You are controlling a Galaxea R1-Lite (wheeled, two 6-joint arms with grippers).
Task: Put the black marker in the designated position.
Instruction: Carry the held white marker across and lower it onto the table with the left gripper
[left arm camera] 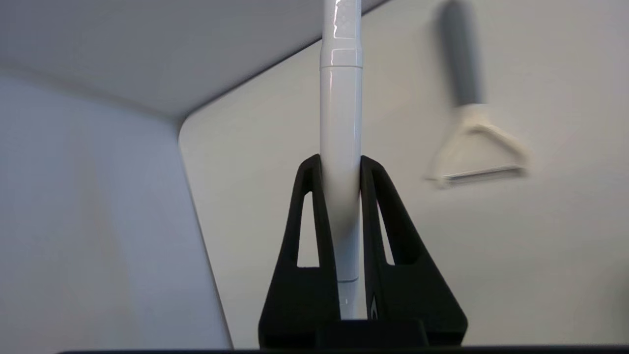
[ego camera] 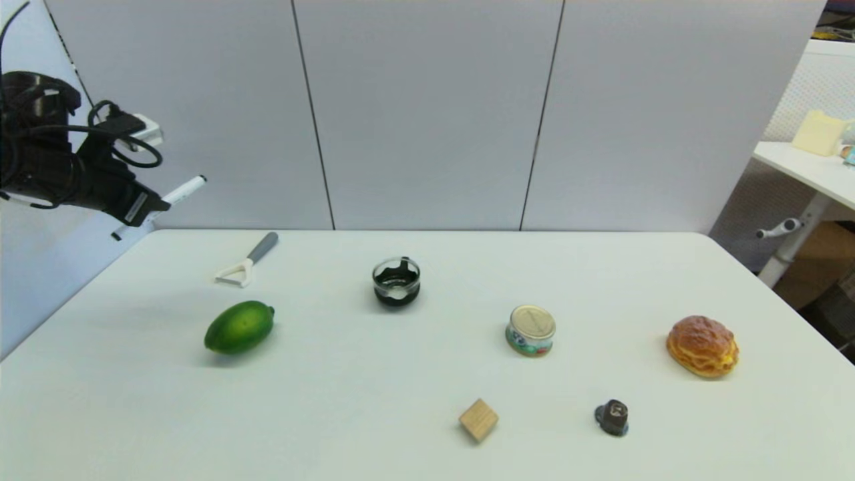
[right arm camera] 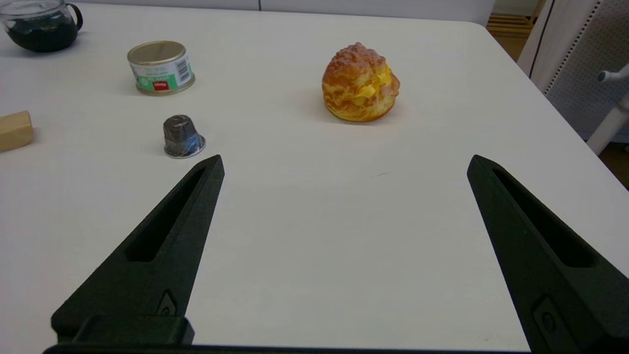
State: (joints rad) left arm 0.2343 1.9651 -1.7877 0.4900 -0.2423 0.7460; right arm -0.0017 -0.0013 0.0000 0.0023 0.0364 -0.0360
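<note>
Gleaming white black marker [left arm camera: 340, 123], black-tipped

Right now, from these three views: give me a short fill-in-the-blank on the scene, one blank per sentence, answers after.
1. The left gripper, raised off the table's far left corner, is shut on the black ____.
2. The right gripper hovers low over the table with its fingers ____.
3. The fruit lying just in front of the white peeler is a green ____.
4. The coffee capsule stands between the wooden block and the ____.

Answers: marker; open; lime; cream puff
</note>
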